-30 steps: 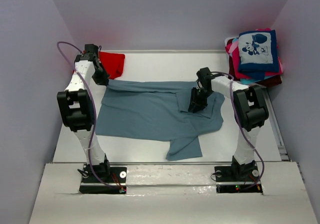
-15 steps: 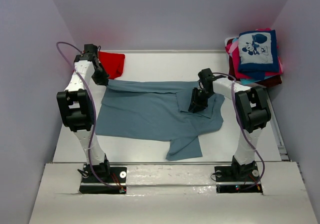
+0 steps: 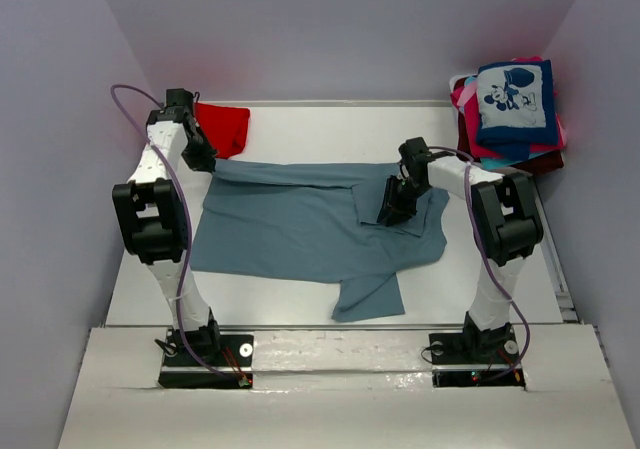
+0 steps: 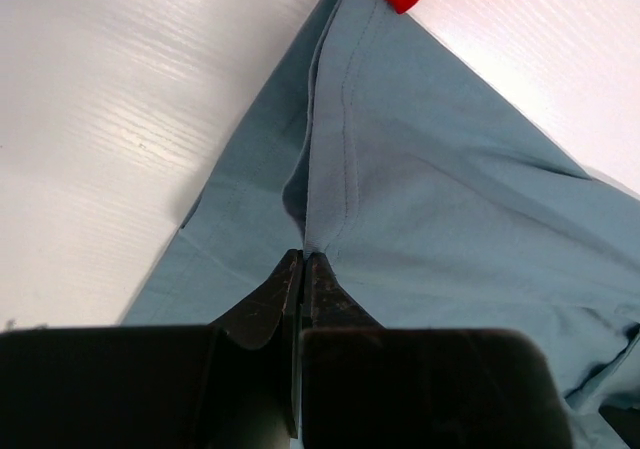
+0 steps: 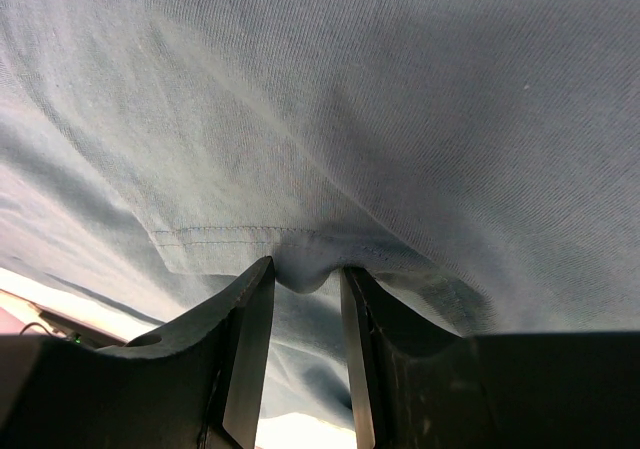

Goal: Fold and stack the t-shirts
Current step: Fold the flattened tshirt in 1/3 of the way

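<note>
The white table (image 3: 330,129) fills the middle of the top view. Spread flat across its centre lies the grey-blue t-shirt (image 3: 290,224), with one sleeve pointing toward 6 o'clock and a small flap turned over on itself at about 3 o'clock. At 1 o'clock, in the far corner, sits the stack of folded tees (image 3: 470,129), pink and maroon edges showing beneath the navy mouse-print tee (image 3: 515,99) on top. At 11 o'clock the red t-shirt (image 3: 225,127) lies crumpled, just touching the far corner of the grey-blue one. The left gripper (image 4: 303,264) is at that 10 o'clock corner, its jaws pressed fully together on a pinch of the grey-blue hem, the cloth creasing away from the tips. The right gripper (image 5: 305,279) is on the turned-over flap at 3 o'clock, its fingers (image 5: 250,309) part-closed around a bunched fold of the same shirt beside a stitched seam
</note>
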`<act>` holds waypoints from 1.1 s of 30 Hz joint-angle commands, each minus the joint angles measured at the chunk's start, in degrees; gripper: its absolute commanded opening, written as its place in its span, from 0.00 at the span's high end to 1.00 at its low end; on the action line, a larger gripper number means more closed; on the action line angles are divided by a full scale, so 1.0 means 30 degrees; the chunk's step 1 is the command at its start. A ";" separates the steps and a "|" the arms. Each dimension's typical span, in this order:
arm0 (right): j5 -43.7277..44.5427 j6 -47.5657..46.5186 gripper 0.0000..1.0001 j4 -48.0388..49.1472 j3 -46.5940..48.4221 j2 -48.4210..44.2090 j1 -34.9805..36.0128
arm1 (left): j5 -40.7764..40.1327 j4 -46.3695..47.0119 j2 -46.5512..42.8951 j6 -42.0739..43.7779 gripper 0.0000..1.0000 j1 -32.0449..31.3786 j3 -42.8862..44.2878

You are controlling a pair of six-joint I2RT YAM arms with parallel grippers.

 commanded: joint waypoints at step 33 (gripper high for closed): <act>0.3210 -0.0654 0.60 -0.1595 -0.1387 0.1264 -0.0150 | 0.0377 -0.0200 -0.2668 -0.0782 0.32 0.0210 -0.3580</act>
